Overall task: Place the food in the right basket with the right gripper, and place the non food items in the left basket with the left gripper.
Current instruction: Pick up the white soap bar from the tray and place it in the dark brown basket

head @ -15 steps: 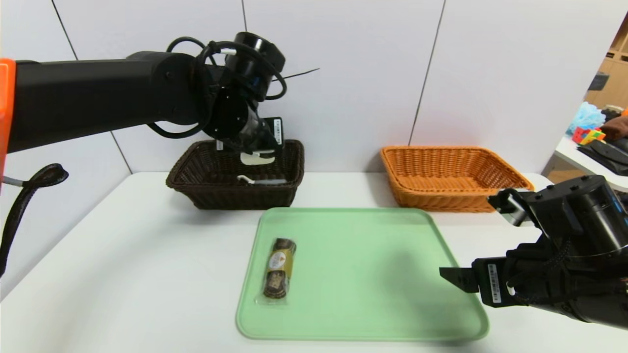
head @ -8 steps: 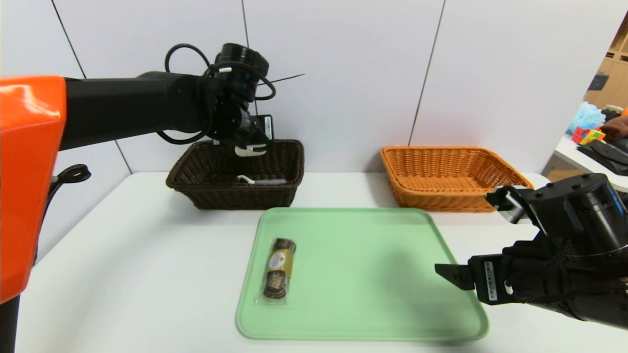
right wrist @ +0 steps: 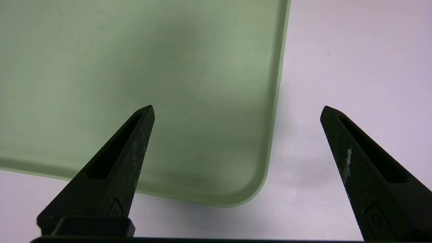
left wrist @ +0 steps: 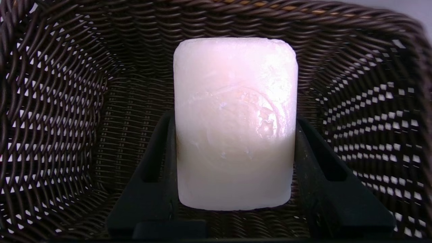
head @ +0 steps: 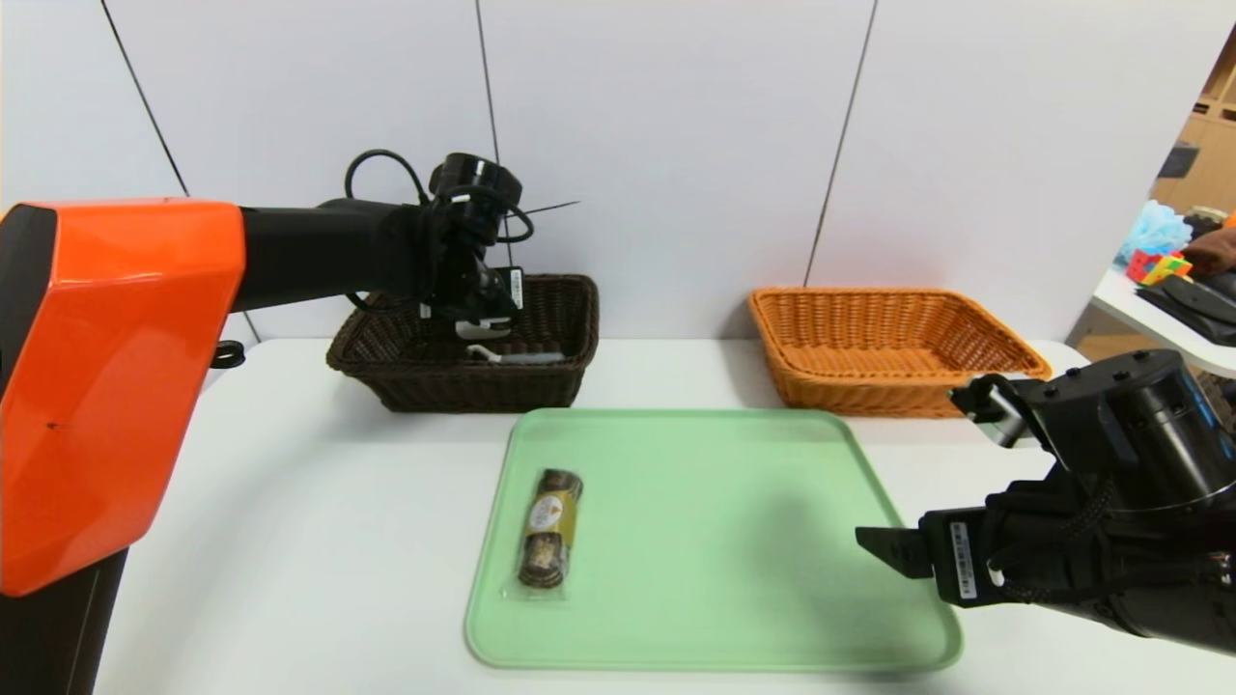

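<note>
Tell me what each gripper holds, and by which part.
The left gripper grips the soap bar by its two long sides, over the dark basket. The right gripper holds nothing.

Bright, even light; soft shadows.

Two baskets [head: 463,347] [head: 893,349], one tray [head: 715,618], one cookie pack [head: 548,526], one soap bar [left wrist: 235,123], seemingly one peeler [head: 517,356]

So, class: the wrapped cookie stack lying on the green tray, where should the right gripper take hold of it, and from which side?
Grip the cookie stack across its middle, at the olive-gold label, coming down from above. It lies flat as a narrow roll, long axis running away from the robot, so the open right gripper should probably close on its two long sides; the green tray around it looks bare.
</note>
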Available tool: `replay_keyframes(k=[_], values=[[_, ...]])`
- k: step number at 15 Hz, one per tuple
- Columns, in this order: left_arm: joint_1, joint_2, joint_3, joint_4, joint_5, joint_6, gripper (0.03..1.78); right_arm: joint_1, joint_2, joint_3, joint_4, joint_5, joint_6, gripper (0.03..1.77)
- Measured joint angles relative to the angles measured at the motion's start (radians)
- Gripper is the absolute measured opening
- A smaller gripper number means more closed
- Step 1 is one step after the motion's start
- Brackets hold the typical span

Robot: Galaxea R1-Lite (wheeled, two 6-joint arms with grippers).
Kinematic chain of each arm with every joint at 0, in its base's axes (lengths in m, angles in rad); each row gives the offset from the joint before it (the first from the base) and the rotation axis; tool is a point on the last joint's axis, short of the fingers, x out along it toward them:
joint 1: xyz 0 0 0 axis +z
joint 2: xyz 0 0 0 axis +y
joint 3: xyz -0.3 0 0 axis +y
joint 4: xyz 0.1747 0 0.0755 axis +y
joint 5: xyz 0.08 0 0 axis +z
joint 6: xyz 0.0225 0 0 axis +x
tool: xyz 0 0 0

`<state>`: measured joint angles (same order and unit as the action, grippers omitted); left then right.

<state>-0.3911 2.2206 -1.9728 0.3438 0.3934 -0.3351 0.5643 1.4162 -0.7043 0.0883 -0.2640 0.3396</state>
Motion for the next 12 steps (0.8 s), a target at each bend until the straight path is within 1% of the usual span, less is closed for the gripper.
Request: replay_keyframes(k=[2, 5, 12], values=[[0.007, 0.02, 0.0, -0.003, -0.005, 0.0, 0.97, 0.003, 0.001, 0.003, 0.0, 0.0, 0.0, 1.7], [0.011, 0.036, 0.0, -0.002, -0.031, 0.0, 0.97, 0.004, 0.001, 0.006, 0.0, 0.0, 0.0, 1.7], [0.011, 0.06, 0.0, 0.0, -0.035, -0.002, 0.97, 0.005, -0.002, 0.006, 0.0, -0.001, -0.001, 1.7]])
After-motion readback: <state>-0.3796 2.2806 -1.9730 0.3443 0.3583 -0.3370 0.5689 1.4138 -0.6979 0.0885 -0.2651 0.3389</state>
